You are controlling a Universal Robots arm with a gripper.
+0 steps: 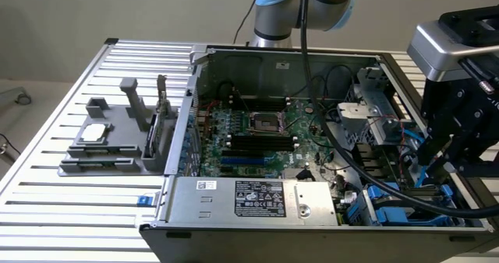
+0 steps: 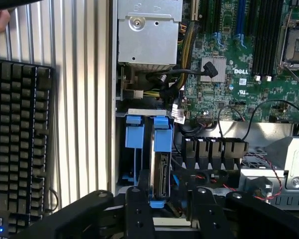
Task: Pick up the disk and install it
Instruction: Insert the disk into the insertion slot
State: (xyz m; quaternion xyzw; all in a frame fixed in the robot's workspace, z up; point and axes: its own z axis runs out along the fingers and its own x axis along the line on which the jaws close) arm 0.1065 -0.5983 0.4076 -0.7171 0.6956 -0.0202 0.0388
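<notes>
The disk (image 2: 160,169) is seen standing on its edge in a slot at a corner of the open computer case (image 1: 198,70), with its blue frame at both ends and its grey metal side in between. A second blue piece (image 2: 134,137) is set just beside it in the next slot. The gripper (image 2: 170,191) is held right over the disk's end, and its two black fingers (image 2: 139,209) are kept apart, open, with the disk's end seen in the gap; a firm hold on it is not seen. The word DELL (image 2: 235,71) can be read in white on the green board (image 2: 269,94). A white label (image 1: 261,197) is stuck on the grey metal box (image 1: 195,201) at the front of the case, but its small print cannot be read. The case is placed on a silver table (image 1: 47,204) made of long ribbed strips. A black keyboard (image 2: 17,139) is laid beside the case. A grey holder (image 1: 117,152) with a small silver chip (image 1: 93,133) is set on the table at the exterior view's left. A plain pale wall (image 1: 117,6) is seen behind.
</notes>
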